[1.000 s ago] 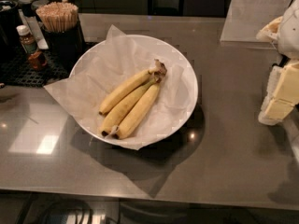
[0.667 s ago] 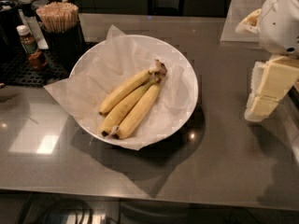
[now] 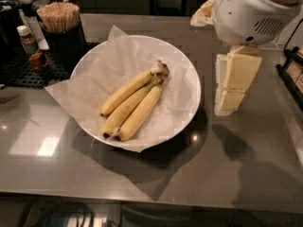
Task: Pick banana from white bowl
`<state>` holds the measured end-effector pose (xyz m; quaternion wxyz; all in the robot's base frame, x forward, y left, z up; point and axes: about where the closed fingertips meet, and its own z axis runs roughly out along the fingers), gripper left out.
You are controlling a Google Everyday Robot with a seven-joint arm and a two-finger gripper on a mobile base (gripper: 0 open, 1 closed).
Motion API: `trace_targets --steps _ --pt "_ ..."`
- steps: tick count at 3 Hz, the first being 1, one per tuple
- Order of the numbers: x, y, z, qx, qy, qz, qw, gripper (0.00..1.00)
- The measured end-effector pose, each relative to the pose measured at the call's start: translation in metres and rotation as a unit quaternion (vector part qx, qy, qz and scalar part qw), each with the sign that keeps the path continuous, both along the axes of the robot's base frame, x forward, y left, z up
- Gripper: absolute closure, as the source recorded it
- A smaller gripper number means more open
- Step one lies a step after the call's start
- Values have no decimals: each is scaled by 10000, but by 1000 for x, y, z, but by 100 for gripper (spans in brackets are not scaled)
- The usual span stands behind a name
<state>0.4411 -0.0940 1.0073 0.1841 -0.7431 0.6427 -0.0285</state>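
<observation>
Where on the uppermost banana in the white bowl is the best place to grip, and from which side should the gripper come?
Probably just tipward of the middle of the banana, from straight above, closing across its width. It lies flat on the paper, its upper-left flank free, and toward the tip it parts from the two other bananas. The gripper hangs right of the white bowl.
</observation>
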Motion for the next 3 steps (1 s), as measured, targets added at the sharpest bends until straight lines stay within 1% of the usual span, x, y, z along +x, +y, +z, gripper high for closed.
trace_targets --steps 1,2,3 --pt "10 20 -1 225 74 267 9994 0" --pt "23 32 -8 456 189 401 9980 0" --pt "37 35 -16 656 274 356 9968 0"
